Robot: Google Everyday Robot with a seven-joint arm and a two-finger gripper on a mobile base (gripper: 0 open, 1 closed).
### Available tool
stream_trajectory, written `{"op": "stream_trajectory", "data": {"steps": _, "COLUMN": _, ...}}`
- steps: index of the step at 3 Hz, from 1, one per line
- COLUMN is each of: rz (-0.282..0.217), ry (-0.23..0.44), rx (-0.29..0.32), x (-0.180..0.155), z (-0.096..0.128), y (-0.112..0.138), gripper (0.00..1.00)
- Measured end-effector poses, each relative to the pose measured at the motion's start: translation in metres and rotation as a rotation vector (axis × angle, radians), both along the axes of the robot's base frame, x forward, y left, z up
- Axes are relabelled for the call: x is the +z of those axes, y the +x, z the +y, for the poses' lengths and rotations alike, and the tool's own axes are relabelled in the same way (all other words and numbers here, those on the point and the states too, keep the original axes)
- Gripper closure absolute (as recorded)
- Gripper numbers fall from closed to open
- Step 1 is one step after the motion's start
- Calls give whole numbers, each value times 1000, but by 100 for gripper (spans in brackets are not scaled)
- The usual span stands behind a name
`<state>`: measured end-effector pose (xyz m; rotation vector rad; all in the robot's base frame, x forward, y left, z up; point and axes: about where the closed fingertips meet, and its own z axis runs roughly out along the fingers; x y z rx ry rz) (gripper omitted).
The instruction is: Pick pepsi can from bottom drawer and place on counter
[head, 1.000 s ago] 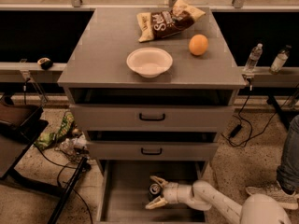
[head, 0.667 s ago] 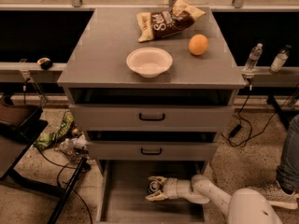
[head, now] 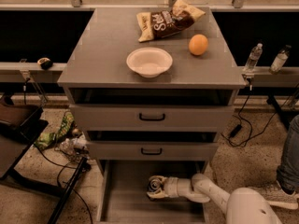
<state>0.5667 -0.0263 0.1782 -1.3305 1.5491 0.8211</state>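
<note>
The bottom drawer (head: 126,204) is pulled out at the foot of the grey cabinet. My gripper (head: 156,187) reaches into it from the right, low over the drawer floor. It is shut on the pepsi can (head: 153,185), a small dark can whose round silver top faces the camera. The can is still down inside the drawer near its middle. The counter (head: 103,45) is the cabinet's flat grey top, well above the gripper.
On the counter stand a white bowl (head: 149,61), an orange (head: 198,45) and a chip bag (head: 168,20). Two upper drawers with black handles (head: 152,117) overhang the bottom one. Water bottles (head: 252,57) stand at right. A person's leg and shoe (head: 280,190) are at lower right.
The arm has pushed left into the drawer and the fingers, spread wide a second ago, have drawn in around the can.
</note>
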Motion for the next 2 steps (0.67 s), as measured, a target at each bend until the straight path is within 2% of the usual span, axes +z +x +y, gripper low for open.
{"op": "stream_trajectory", "data": {"steps": 1, "rz": -8, "ry": -16, "rx": -2, "x": 15, "z": 2, "y": -10, "gripper": 100}}
{"op": "stream_trajectory", "data": {"steps": 2, "rz": -55, "ry": -81, "rx": -103, "x": 75, "z": -45, "y": -3, "gripper": 100}}
